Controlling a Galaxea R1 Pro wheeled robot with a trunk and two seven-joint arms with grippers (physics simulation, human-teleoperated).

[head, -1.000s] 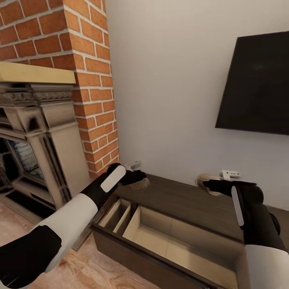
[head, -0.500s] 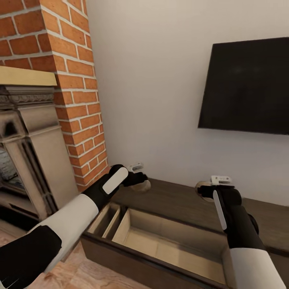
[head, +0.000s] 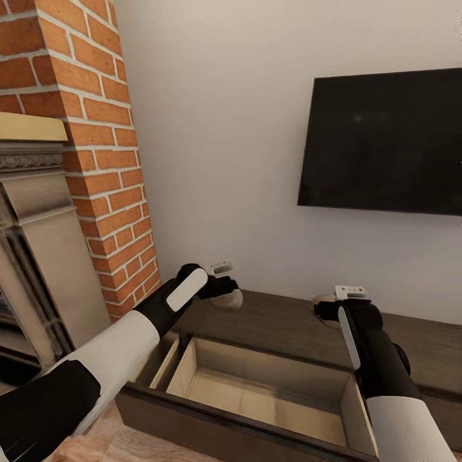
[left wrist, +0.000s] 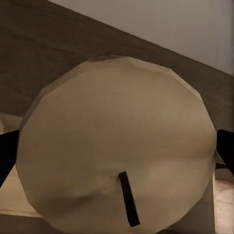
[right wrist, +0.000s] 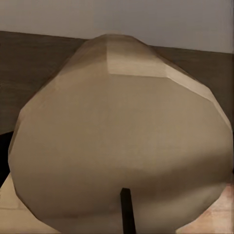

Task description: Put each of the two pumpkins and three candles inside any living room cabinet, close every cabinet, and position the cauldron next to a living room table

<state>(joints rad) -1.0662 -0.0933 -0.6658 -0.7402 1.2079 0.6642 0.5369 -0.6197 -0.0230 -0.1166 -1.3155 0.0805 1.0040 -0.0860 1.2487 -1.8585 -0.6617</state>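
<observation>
Two candles are held above the cabinet (head: 282, 325), a long dark brown unit whose drawer (head: 256, 398) stands pulled out, pale beige inside with nothing in it. My left gripper (head: 228, 292) is shut on a beige candle (head: 235, 299) over the cabinet top, just behind the drawer's left end. The left wrist view has that candle (left wrist: 117, 141) close up with its dark wick, a black finger (left wrist: 7, 151) at each side. My right gripper (head: 325, 308) is shut on a second candle (head: 323, 298) behind the drawer's right end, seen large as candle (right wrist: 122, 131) in the right wrist view. Pumpkins, cauldron and table are out of view.
A red brick chimney (head: 96, 160) and a beige fireplace surround (head: 38, 256) stand left of the cabinet. A black television (head: 385, 144) hangs on the white wall above it. Wooden floor (head: 122, 443) lies in front of the drawer.
The whole view has swung to the right, sliding the fireplace toward the left edge. Both grippers have kept hold of their candles above the cabinet top.
</observation>
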